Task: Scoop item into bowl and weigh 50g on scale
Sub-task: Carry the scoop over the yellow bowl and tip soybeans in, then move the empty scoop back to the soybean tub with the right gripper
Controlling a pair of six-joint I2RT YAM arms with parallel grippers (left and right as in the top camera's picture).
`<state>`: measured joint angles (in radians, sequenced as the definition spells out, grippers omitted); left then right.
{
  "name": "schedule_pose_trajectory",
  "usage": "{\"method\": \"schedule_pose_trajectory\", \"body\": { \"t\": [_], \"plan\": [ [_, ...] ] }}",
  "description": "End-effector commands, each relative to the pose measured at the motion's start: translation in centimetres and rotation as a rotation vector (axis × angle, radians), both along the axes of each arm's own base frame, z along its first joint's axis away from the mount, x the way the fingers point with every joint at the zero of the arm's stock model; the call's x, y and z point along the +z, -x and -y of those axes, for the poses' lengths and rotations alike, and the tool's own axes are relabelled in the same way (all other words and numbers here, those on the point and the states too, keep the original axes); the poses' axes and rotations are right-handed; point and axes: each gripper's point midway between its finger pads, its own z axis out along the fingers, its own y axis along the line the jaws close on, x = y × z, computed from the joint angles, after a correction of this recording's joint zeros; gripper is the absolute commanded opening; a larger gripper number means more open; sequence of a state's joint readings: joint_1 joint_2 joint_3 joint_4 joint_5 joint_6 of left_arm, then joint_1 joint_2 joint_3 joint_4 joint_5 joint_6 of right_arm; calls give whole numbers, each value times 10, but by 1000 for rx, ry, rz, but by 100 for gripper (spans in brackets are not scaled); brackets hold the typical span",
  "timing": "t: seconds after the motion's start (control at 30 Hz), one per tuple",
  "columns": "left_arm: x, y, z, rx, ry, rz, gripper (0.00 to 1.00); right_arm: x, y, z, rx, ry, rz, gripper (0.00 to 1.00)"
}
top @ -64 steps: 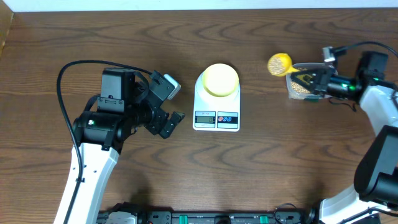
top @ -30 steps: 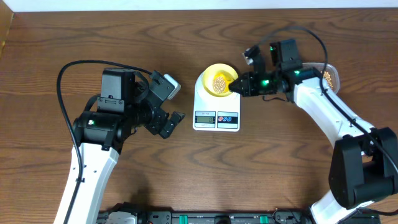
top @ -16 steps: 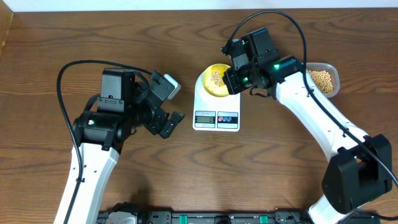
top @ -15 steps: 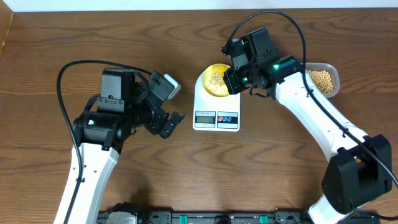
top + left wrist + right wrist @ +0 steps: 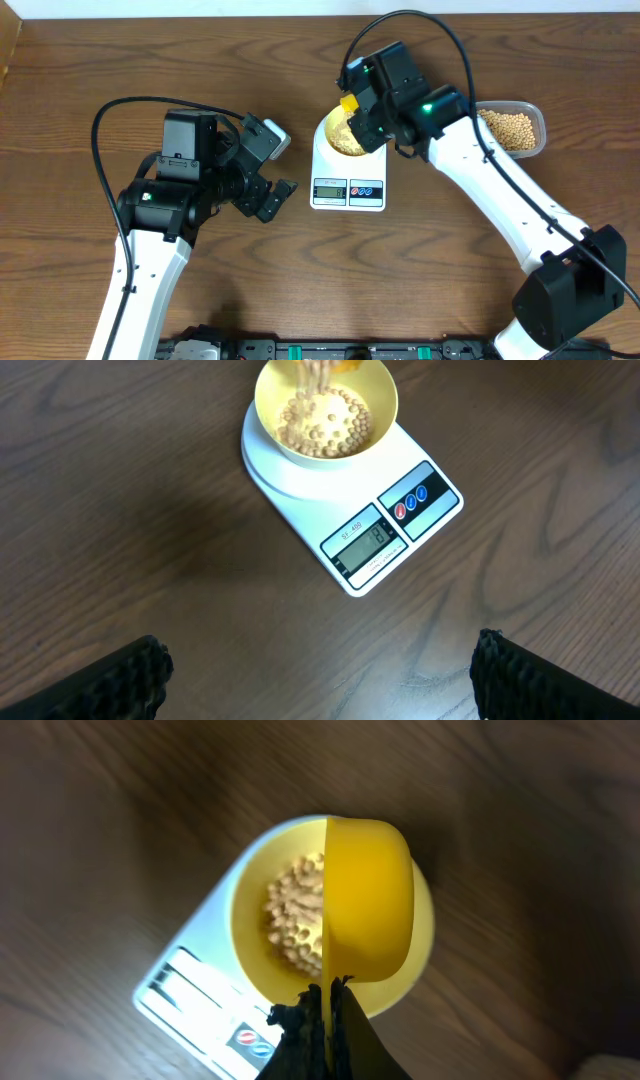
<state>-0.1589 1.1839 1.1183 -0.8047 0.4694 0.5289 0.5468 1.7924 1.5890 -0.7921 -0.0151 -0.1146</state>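
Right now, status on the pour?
Right gripper shut on scoop, tipped over bowl on scale. Beans in bowl. Left gripper open, clear of scale. Nothing blocking.

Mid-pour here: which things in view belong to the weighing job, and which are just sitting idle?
In the job: beans in the bowl; scale under it; yellow scoop, tipped over the bowl in the shut right gripper; clear tub of beans.
Idle: left gripper, open and empty, off to the scale's left.
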Motion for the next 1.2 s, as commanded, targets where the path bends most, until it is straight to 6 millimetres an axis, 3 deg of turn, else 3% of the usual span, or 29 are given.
{"method": "schedule_pose_trajectory", "body": {
  "t": [0.0, 0.43, 0.6, 0.8, 0.93, 1.03, 1.17],
  "plan": [
    [-2, 0, 1, -15, 2, -3, 98, 13, -5, 8, 7, 101, 87, 1],
    [-2, 0, 1, -16, 2, -3, 97, 21, 2, -3, 57, 95, 108, 1],
    [-2, 0, 1, -15, 2, -3, 98, 37, 2, 13, 21, 13, 75, 1],
    [-2, 0, 1, -15, 2, -3, 98, 71, 2, 64, -68, -130, 44, 1],
    [-2, 0, 1, -15, 2, -3, 98, 91, 4, 116, -168, -195, 38, 1],
    [-2, 0, 1, -15, 2, -3, 98, 92, 4, 156, -273, -190, 26, 1],
    [-2, 0, 1, -15, 2, -3, 98, 79, 3, 207, -411, -158, -20, 1]
  ]
}}
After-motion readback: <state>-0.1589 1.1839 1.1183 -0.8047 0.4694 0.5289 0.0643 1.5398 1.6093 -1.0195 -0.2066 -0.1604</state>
